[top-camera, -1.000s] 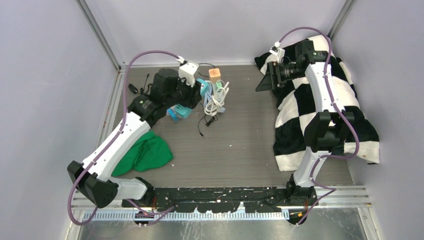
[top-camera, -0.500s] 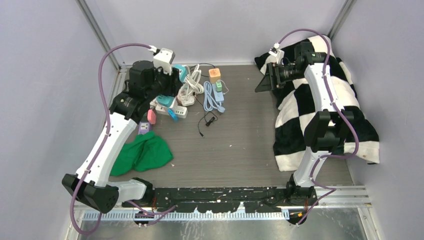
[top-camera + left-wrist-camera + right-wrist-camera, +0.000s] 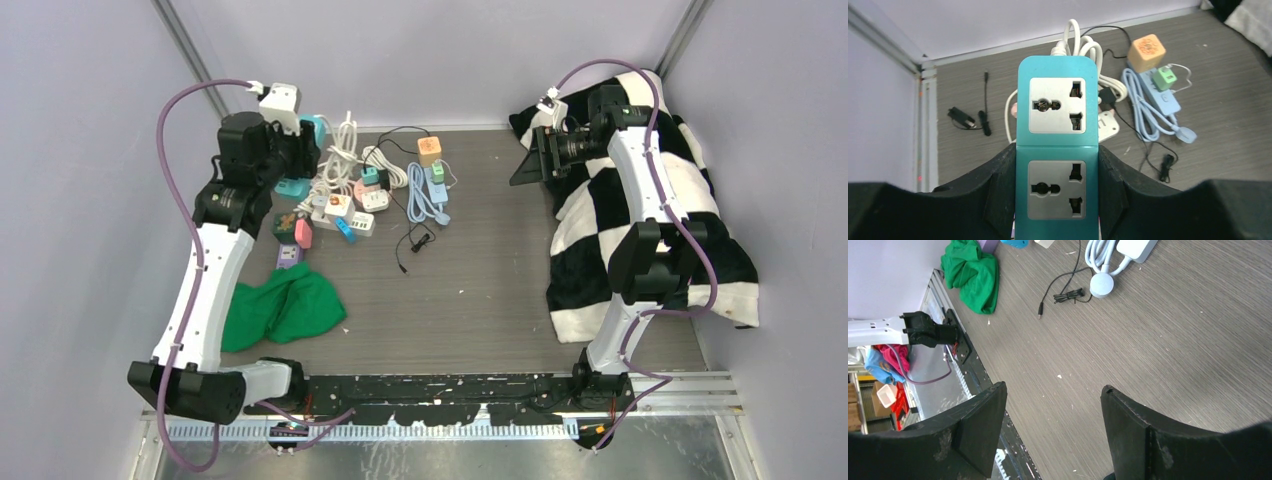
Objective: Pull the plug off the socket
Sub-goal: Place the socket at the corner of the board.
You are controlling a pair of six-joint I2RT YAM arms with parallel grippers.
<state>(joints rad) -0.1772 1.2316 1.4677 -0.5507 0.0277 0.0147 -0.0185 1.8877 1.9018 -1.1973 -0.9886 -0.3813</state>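
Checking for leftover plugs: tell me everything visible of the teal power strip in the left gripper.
The teal power strip looks like plastic with two grey universal sockets showing, both empty. The left gripper's black fingers clamp its sides at the nearer socket, holding it above the table. A white cable emerges behind its far end.

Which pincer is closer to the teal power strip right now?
Left. The left pincer is clamped on the teal power strip at the table's far-left corner; the right pincer hangs open across the table, beside the checkered cloth.
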